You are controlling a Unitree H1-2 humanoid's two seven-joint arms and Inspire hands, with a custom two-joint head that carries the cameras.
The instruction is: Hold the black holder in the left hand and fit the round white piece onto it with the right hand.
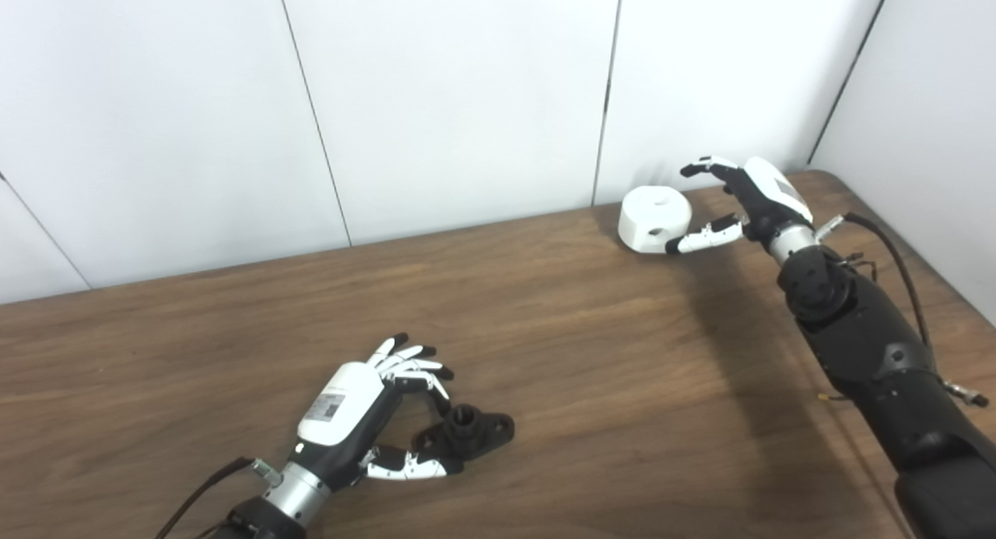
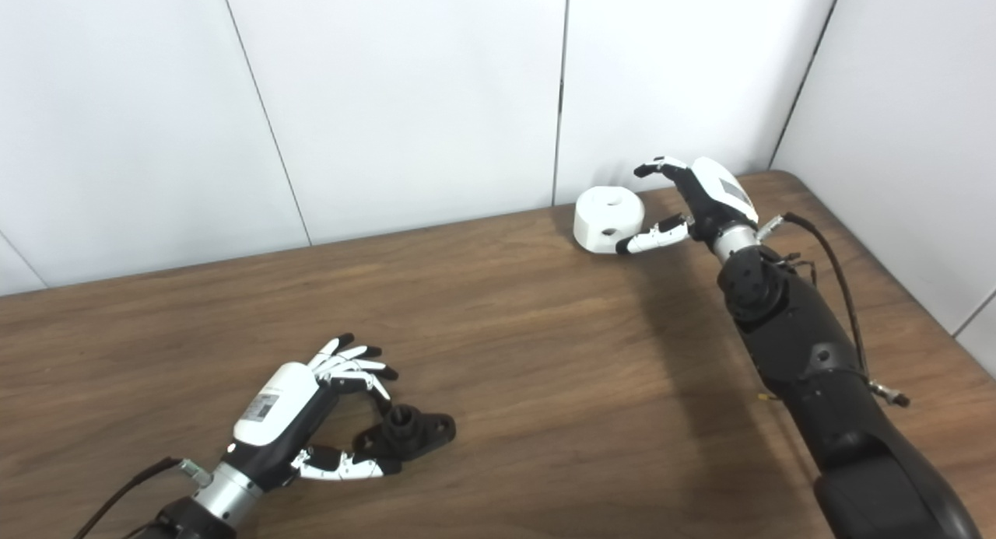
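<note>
The black holder (image 1: 469,432) lies flat on the wooden table (image 1: 591,352) at the lower left. My left hand (image 1: 366,411) is part shut around its left end, gripping it between thumb and index finger. The round white piece (image 1: 655,218) stands on the table at the far right, near the wall. My right hand (image 1: 739,201) is open right beside it, thumb by its lower right side and fingers spread above its right edge. The same scene shows in the right eye view, with the holder (image 2: 408,430) and the white piece (image 2: 608,220).
White wall panels (image 1: 467,96) close off the table's far edge and right side. The right arm (image 1: 871,352) with its loose cables stretches along the table's right part. Bare wood lies between the two hands.
</note>
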